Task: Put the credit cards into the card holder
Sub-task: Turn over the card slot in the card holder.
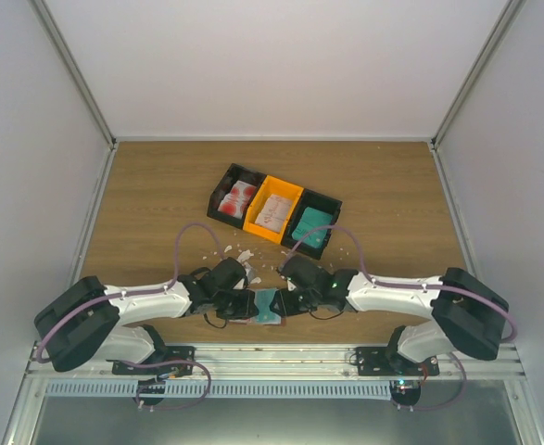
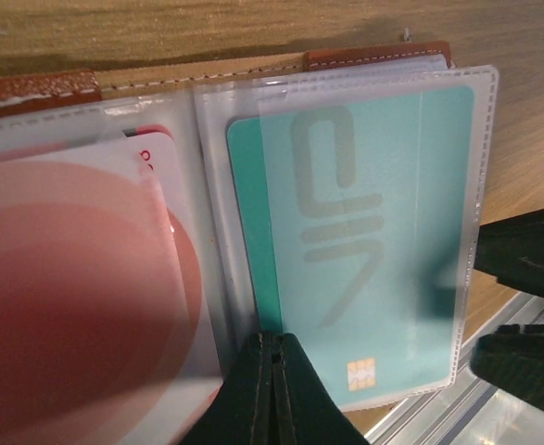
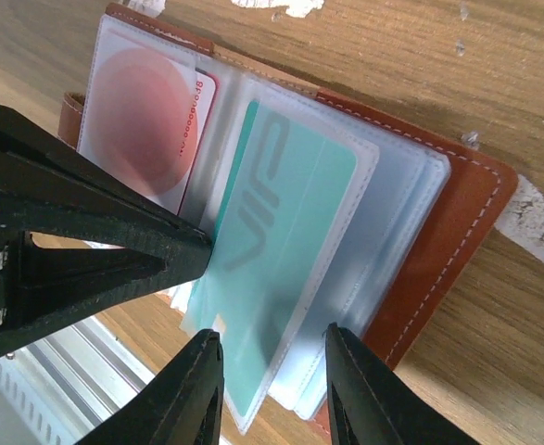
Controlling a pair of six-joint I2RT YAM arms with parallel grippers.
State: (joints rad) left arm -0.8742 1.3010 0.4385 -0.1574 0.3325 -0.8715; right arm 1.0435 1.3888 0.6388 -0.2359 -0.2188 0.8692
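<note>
The card holder (image 1: 253,306) lies open at the table's (image 1: 151,185) 6 o'clock edge, a teal credit card (image 2: 364,241) sleeved in its 3 o'clock page, a red-blotched card (image 2: 77,306) at 9 o'clock. The left gripper's (image 2: 272,350) jaws are clenched at the teal card's inner edge; the right gripper's (image 3: 272,350) jaws are released, straddling the teal card's sleeve end.

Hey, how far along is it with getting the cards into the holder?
Done: a red-blotched card sits sleeved in the card holder. In hand: the teal card is nearly seated in the next sleeve, the left tool pinching the holder, the right tool open at the card's end. Left: more cards wait in the three trays.
</note>
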